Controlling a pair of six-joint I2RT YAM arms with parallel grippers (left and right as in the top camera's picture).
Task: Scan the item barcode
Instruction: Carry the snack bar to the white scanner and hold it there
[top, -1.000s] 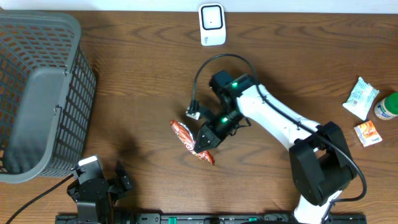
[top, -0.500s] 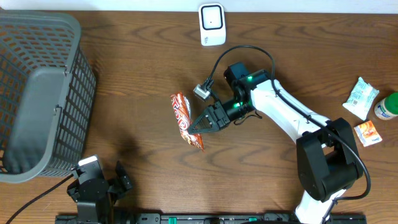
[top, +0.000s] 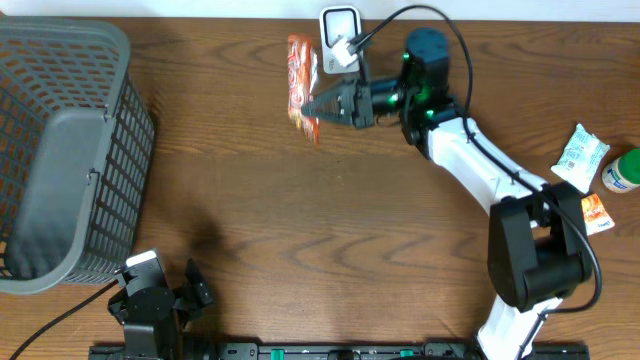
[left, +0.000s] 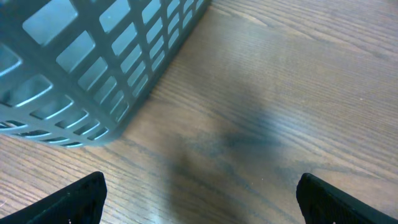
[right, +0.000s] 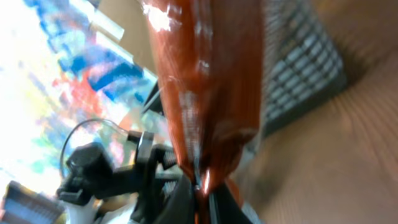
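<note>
The right claw (top: 316, 105) is clamped shut on one end of a red snack packet (top: 299, 62), which sticks out sideways from its fingertips. A white scanner (top: 340, 38) stands just beside this claw and the packet, at the worktop's (top: 300, 220) far edge. The left claw (left: 200, 186) is spread wide and grips nothing. It is low over bare wood, with a grey basket (left: 93, 56) just ahead on its left.

Mock shop checkout: barcode scanner (top: 340, 38) just beside the right tool (top: 308, 107), shopping basket (top: 60, 150) well apart, snack packets (top: 580, 157) on the bench (top: 250, 200).
</note>
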